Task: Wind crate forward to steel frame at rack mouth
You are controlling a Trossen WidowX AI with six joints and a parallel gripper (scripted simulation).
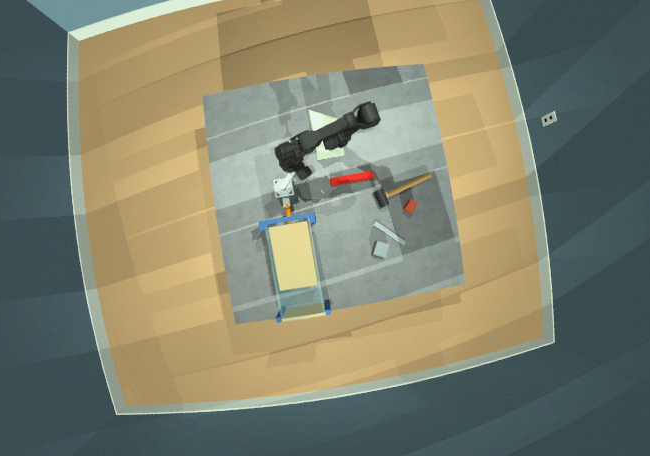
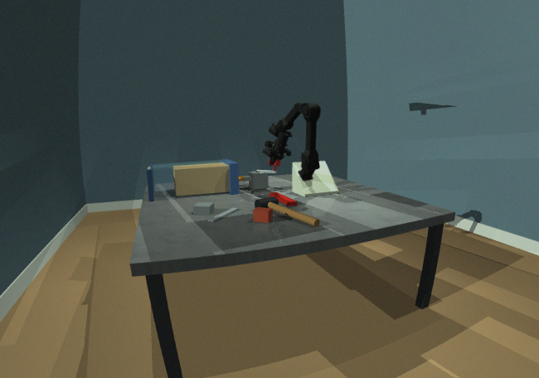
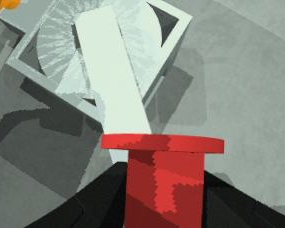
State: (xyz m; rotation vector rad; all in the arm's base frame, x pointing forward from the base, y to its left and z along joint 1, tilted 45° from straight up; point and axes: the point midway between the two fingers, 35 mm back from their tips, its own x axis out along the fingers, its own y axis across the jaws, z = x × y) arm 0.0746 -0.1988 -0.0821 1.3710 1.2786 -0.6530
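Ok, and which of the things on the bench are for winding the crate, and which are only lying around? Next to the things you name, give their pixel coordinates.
For the job:
- crate point(image 1: 293, 256) point(image 2: 201, 179)
- guard cubby with blue frame point(image 1: 305, 216) point(image 2: 235, 177)
- orange strap point(image 1: 288, 211)
- winch point(image 1: 277, 194) point(image 2: 258, 181) point(image 3: 182, 32)
- winch handle, red grip between the fingers

Just lying about:
- hammer point(image 1: 408, 185) point(image 2: 294, 214)
- long red piece point(image 1: 352, 178) point(image 2: 283, 199)
- red block point(image 1: 410, 206) point(image 2: 262, 215)
- grey block point(image 1: 380, 249) point(image 2: 203, 207)
- grey bar point(image 1: 389, 232) point(image 2: 225, 214)

On the bench point(image 1: 412, 268) point(image 2: 181, 240) point(image 3: 250, 100), the winch point(image 1: 277, 191) point(image 2: 258, 181) point(image 3: 55, 40) carries the handle point(image 1: 287, 182) point(image 2: 264, 171) point(image 3: 115, 75) on top. In the top view, below the winch is the cubby point(image 1: 287, 222) point(image 2: 233, 177), crate point(image 1: 293, 256) point(image 2: 201, 179) inside; right of it, the hammer point(image 1: 409, 184) point(image 2: 294, 214).
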